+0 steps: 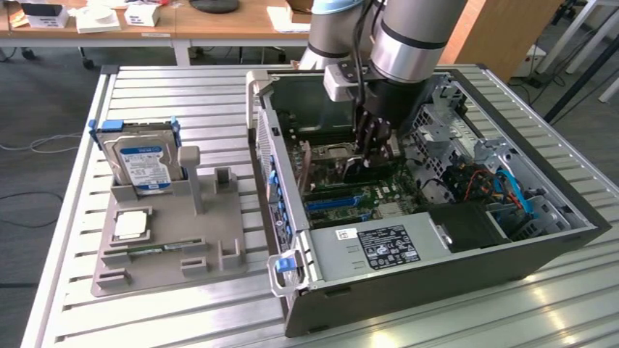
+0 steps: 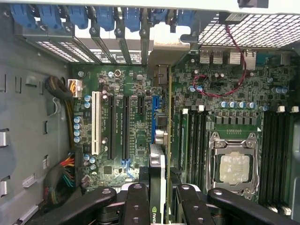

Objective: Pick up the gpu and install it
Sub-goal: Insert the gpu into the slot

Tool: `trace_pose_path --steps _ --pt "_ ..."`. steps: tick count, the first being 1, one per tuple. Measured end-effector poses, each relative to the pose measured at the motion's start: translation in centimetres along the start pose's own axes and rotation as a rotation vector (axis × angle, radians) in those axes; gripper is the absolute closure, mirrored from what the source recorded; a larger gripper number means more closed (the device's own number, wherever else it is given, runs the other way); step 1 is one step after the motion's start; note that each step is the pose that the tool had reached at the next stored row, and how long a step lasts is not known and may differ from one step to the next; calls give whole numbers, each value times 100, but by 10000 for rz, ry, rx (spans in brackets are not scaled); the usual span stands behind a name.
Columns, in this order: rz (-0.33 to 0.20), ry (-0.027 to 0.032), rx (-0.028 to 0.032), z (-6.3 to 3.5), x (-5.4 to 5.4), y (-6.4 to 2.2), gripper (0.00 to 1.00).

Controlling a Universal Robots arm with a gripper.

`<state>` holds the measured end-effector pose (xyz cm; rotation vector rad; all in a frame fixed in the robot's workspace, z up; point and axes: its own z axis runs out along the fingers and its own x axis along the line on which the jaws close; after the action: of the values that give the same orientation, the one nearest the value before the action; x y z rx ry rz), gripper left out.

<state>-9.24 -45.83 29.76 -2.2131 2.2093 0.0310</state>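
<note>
The gpu (image 2: 161, 133) is a thin dark card seen edge-on, with its metal bracket toward the case's rear slot openings. My gripper (image 2: 161, 194) is shut on it, black fingers (image 2: 136, 201) on either side of the card. The card hangs upright over the green motherboard (image 2: 136, 140), in line with the blue expansion slot (image 2: 155, 112). In the exterior view the gripper (image 1: 372, 152) reaches down into the open computer case (image 1: 435, 290), with the gpu (image 1: 355, 169) below its fingers, just above the board.
A CPU socket (image 2: 234, 166) and memory slots lie beside the card. The power supply (image 1: 382, 246) sits at the case's near end. At the exterior view's left, a grey holder (image 1: 164, 246) carries a hard drive (image 1: 143, 163) and small parts.
</note>
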Motion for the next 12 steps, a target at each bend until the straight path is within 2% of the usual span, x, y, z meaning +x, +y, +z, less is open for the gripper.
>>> trace_pose_path --steps 8,12 --pt "0 0 0 72 7 0 73" --pt "0 2 -1 74 7 0 73"
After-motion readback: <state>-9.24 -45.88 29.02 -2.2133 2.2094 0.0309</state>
